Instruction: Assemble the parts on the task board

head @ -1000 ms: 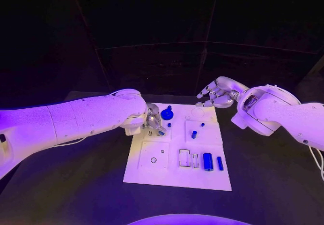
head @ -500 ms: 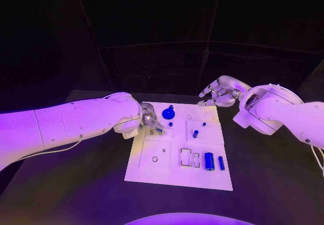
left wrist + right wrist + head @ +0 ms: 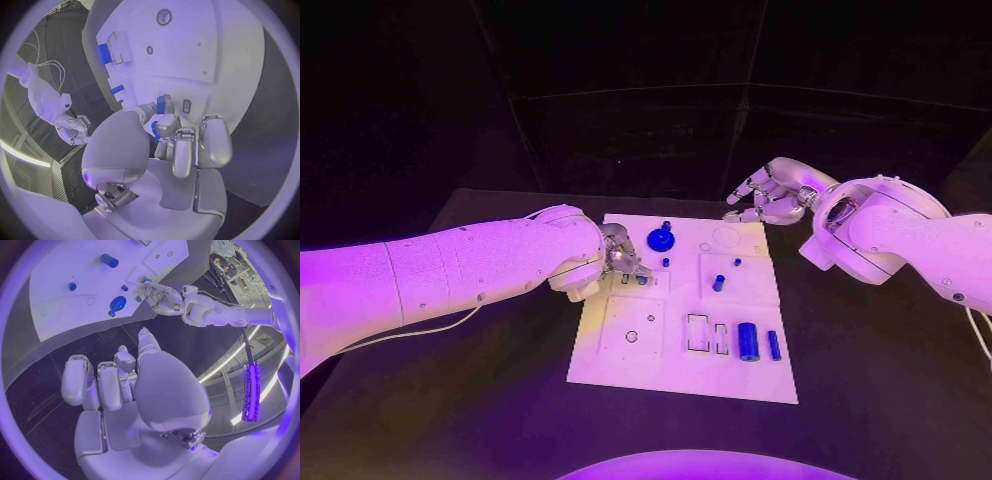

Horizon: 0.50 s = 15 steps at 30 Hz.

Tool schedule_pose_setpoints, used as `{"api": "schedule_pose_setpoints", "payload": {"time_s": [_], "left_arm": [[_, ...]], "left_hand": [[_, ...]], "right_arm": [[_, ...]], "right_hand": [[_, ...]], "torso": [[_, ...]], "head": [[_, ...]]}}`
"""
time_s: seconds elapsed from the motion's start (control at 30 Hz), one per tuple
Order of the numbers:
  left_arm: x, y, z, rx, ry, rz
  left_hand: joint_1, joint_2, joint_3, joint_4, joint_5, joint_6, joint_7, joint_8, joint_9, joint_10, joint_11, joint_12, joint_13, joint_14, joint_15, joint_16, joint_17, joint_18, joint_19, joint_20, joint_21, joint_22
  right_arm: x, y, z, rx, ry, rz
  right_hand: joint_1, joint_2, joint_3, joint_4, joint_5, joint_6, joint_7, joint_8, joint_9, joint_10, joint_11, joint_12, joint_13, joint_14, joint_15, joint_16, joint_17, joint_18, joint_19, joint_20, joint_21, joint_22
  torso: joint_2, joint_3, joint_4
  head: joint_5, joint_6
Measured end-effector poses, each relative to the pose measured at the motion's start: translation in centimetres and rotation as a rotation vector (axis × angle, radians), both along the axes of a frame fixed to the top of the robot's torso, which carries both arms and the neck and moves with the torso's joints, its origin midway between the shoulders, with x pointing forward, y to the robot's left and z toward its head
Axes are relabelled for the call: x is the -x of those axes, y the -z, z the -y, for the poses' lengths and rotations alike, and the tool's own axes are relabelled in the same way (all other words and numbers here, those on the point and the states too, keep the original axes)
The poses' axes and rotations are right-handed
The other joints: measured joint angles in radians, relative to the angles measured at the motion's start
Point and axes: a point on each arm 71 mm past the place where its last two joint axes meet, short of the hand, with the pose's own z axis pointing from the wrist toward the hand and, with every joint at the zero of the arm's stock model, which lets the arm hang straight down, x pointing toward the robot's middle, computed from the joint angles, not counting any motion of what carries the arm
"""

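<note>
The white task board point(image 3: 678, 370) lies mid-table. My left hand point(image 3: 620, 258) hovers over its far left slots, pinching a small blue part point(image 3: 160, 104) between thumb and a finger, right beside a narrow slot point(image 3: 186, 106). A round blue knob point(image 3: 661, 239) stands near the far edge, with one small blue peg point(image 3: 717, 283) behind it and one in front. A blue cylinder point(image 3: 747, 342) and a thin blue bar point(image 3: 773, 345) stand near the right edge. My right hand point(image 3: 769, 195) hangs off the board's far right corner, fingers loosely bent, holding nothing.
Bare black table point(image 3: 488, 400) surrounds the board on all sides. Empty rectangular recesses point(image 3: 695, 333) sit left of the blue cylinder. My left forearm point(image 3: 459, 270) stretches across the table's left half.
The whole picture has shifted slightly. My left forearm has dropped a little lower while its hand stays over the same slots. The right hand has barely moved.
</note>
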Motion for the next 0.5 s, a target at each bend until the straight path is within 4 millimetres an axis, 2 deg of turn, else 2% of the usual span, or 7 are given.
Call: {"api": "schedule_pose_setpoints", "payload": {"time_s": [0.5], "left_arm": [[-0.07,0.12,0.65,-0.027,0.01,0.011]], "left_hand": [[-0.018,-0.006,0.017,-0.017,-0.004,0.0,0.0,0.004,0.005,0.0,0.0,0.0,-0.01,0.0,0.0,0.0,0.0,0.0,0.0,0.0,0.0,0.0]], "right_arm": [[-0.01,0.0,-0.09,-0.001,-0.002,0.0]], "right_hand": [[0.0,0.0,0.0,0.0,0.0,0.0,0.0,0.0,0.0,0.0,0.0,0.0,0.0,0.0,0.0,0.0,0.0,0.0,0.0,0.0,0.0,0.0]], "torso": [[0.0,0.0003,-0.0003]], "head": [[-0.003,-0.005]]}}
